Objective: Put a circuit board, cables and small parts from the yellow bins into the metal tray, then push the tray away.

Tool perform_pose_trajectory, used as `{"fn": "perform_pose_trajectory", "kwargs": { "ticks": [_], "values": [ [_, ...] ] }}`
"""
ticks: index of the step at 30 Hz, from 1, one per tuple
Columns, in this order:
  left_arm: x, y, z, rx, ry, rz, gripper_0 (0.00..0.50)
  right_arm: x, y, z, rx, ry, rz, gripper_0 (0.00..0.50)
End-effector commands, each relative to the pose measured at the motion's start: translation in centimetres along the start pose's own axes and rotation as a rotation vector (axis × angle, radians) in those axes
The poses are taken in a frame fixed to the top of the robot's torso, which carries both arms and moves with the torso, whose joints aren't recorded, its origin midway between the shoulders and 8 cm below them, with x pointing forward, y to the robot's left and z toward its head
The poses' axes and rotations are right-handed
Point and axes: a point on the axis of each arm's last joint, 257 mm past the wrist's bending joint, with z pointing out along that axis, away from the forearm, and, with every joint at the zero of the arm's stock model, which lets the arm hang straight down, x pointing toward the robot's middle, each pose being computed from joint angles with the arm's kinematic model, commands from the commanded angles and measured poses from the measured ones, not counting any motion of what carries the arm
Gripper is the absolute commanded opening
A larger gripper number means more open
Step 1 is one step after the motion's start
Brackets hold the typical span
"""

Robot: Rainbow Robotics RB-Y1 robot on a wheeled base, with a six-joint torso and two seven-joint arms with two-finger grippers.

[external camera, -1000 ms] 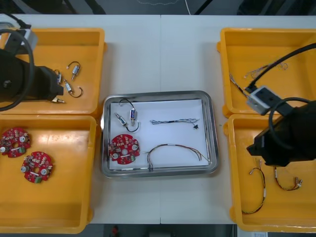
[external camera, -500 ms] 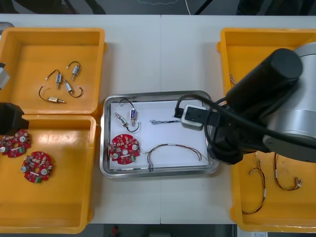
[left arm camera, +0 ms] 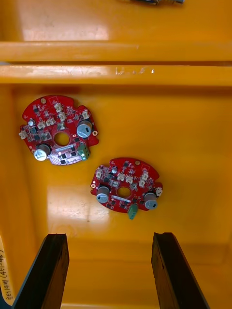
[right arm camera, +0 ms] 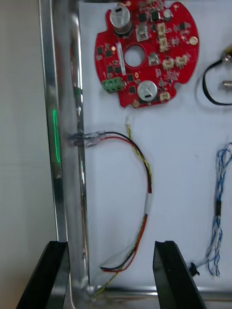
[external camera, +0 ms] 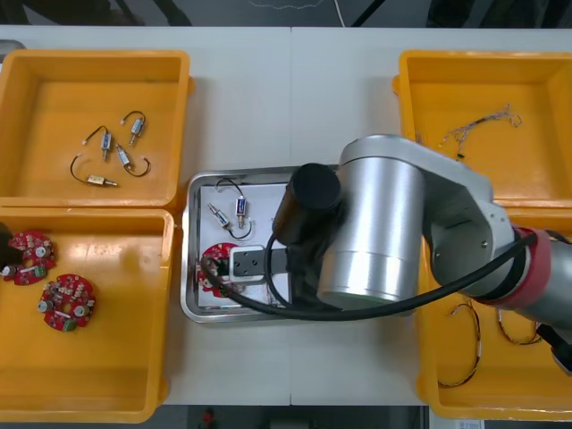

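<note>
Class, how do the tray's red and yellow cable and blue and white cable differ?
The red and yellow cable bends in an arc; the blue and white cable runs nearly straight. The red and yellow cable lies between the fingers of the open right end effector; the blue and white cable lies outside them. Both rest inside the white-lined metal tray. The left end effector hangs open over a yellow bin.

Four bins point(external camera: 94, 56), three boards point(external camera: 67, 302), one tray point(external camera: 189, 250)

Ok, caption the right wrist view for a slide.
Open right gripper straddles the metal tray's rim; red and yellow cable and red circuit board lie inside.
</note>
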Motion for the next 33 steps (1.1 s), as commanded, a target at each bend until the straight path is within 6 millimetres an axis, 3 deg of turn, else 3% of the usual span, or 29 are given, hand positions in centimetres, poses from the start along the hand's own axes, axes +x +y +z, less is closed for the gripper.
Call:
{"fn": "perform_pose_trajectory", "kwargs": {
  "ticks": [1,13,19,33],
  "values": [
    [0.4,1.5,-1.1,-0.048,-0.003,0.085,0.5,-3.2,1.0,0.8,0.022,-0.026,-0.094,0.5],
    [0.7,1.0,-1.3,-0.036,-0.004,0.094,0.5,-3.7,3.5,4.9,-0.013,0.017,-0.151,0.5],
    [0.7,1.0,-1.3,-0.036,-0.004,0.094,0.5,-3.5,4.5,6.1,-0.034,0.044,-0.16,0.5],
    [0.7,1.0,-1.3,-0.036,-0.004,0.094,0.5,-3.0,4.3,7.6,0.012,0.08,-0.191,0.5]
  ]
}}
